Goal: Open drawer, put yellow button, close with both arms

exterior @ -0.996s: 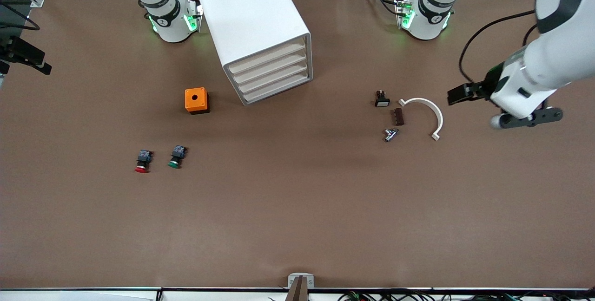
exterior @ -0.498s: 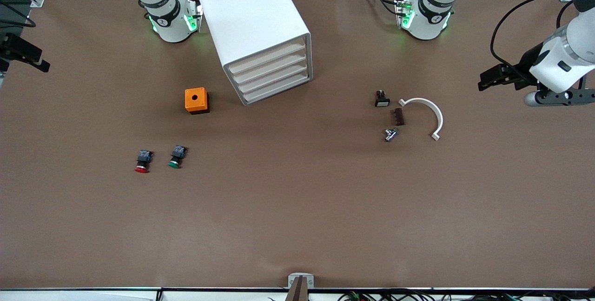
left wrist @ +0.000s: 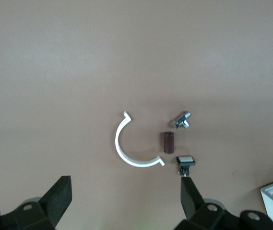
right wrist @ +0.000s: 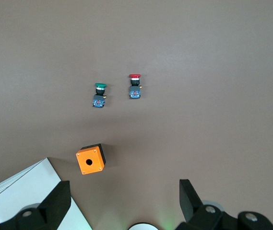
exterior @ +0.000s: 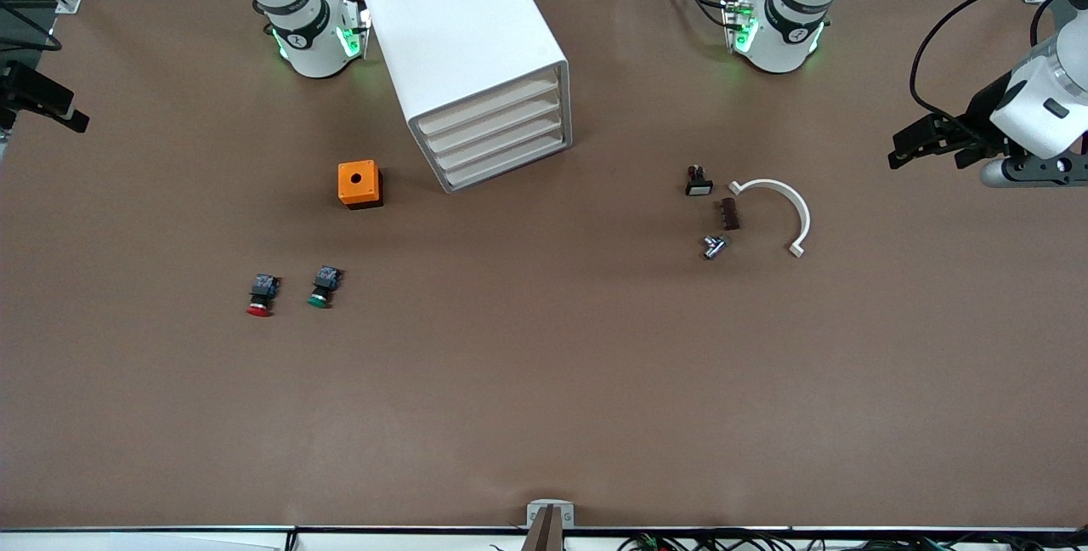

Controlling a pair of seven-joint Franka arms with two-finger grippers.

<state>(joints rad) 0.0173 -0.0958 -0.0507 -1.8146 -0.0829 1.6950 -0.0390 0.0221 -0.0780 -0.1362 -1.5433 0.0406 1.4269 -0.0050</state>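
Note:
The white cabinet (exterior: pixel 463 41) stands between the two arm bases. The drawer (exterior: pixel 491 103), the uppermost of four, is shut like the three below it. The yellow button is not in view. My left gripper (left wrist: pixel 125 189) is open and empty, raised over bare table at the left arm's end; it also shows in the front view (exterior: pixel 1033 170). My right gripper (right wrist: pixel 124 190) is open and empty, high over the table beside the cabinet (right wrist: pixel 21 191). Only a black part of the right hand (exterior: pixel 38 99) shows at the front view's edge.
An orange box with a hole (exterior: pixel 359 184) sits by the cabinet. A red-capped button (exterior: pixel 259 296) and a green-capped button (exterior: pixel 320 287) lie nearer the camera. A white arc (exterior: pixel 778 207), a small white-capped switch (exterior: pixel 699 181), a brown piece (exterior: pixel 728 213) and a metal piece (exterior: pixel 714 246) lie toward the left arm's end.
My left gripper has drawn away from the white arc toward the left arm's end of the table. The right hand's black part shifted slightly toward the table edge. The drawers stayed shut.

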